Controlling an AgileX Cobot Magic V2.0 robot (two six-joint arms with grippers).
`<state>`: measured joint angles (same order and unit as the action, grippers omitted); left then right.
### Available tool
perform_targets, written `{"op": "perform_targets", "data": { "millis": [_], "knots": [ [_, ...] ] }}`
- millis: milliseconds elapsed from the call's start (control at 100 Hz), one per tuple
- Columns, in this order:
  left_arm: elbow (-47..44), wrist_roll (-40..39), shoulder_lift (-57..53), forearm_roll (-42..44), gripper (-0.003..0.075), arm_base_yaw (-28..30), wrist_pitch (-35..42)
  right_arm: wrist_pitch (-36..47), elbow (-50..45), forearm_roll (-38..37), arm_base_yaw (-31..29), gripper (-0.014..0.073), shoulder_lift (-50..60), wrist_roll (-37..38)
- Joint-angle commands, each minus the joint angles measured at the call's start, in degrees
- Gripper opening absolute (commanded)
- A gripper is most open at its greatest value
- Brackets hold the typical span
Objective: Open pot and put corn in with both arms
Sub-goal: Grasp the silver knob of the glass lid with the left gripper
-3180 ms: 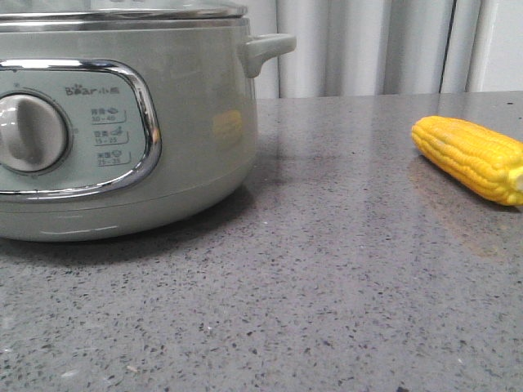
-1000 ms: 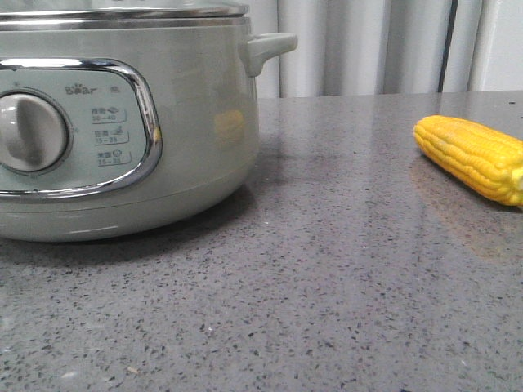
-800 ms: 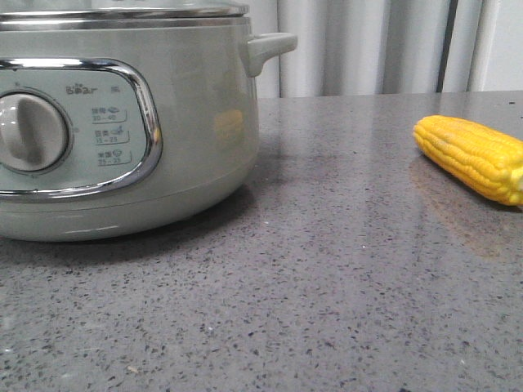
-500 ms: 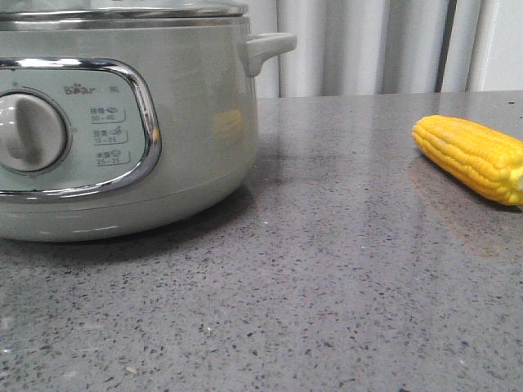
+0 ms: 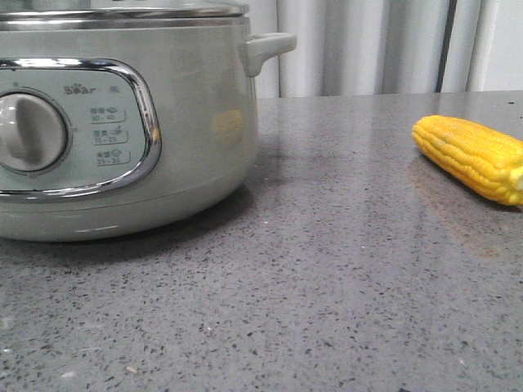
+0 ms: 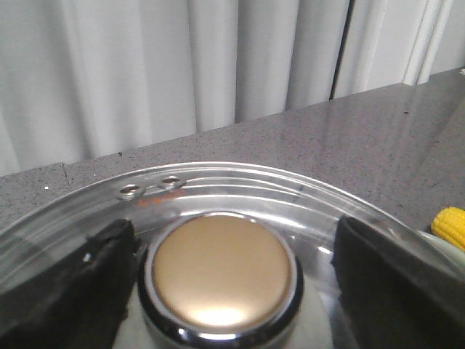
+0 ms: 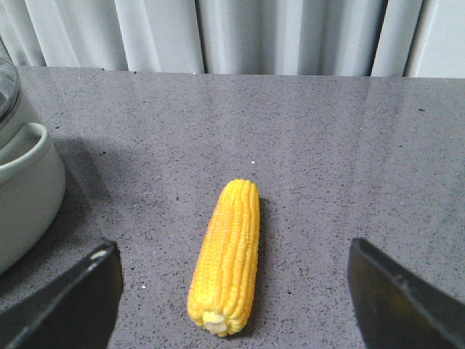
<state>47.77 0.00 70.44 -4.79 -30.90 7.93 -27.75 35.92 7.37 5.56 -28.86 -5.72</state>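
The pale grey-green pot stands at the left of the front view, with its glass lid on. In the left wrist view my left gripper is open, with a black finger on each side of the lid's gold knob. One finger is close against the knob and the other stands apart. The yellow corn lies on the counter at the right. My right gripper is open and hangs above the corn, its fingers wide on both sides. Neither gripper shows in the front view.
The counter is grey speckled stone with a pale curtain behind it. The pot's side handle sticks out toward the corn. The pot's edge shows beside the corn in the right wrist view.
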Motion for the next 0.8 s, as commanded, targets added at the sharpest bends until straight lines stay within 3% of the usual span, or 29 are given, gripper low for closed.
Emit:
{"op": "perform_targets", "data": {
  "millis": [0, 90, 280, 370, 470, 660, 790],
  "knots": [
    [1.96, 0.00, -0.68, -0.44, 0.0522, -0.50, 3.94, 4.36, 2.04, -0.52, -0.03, 0.0554, -0.71, -0.22],
    [1.96, 0.00, -0.68, -0.44, 0.0451, -0.50, 4.50, 4.36, 2.04, -0.52, -0.03, 0.0554, -0.71, -0.22],
    [1.96, 0.00, -0.80, -0.44, 0.0199, -0.50, 5.37, 3.89, 2.04, -0.52, -0.03, 0.0554, -0.71, -0.22],
    [1.96, 0.00, -0.99, -0.44, 0.0119, -0.50, 5.76, 3.52, 2.04, -0.52, -0.03, 0.0554, -0.71, -0.22],
    [2.89, 0.00, -2.00, -0.44, 0.0080, -0.50, 5.89, 3.53, 2.04, -0.52, -0.03, 0.0554, -0.71, -0.22],
    [7.74, 0.00, -5.62, -0.44, 0.0080, -0.50, 5.41, 3.53, 2.04, -0.52, -0.03, 0.0554, -0.71, -0.22],
    [11.44, 0.00, -8.57, -0.09, 0.0080, 1.08, 0.50, 3.53, 2.04, -0.52, -0.03, 0.0554, -0.71, -0.22]
  ]
}}
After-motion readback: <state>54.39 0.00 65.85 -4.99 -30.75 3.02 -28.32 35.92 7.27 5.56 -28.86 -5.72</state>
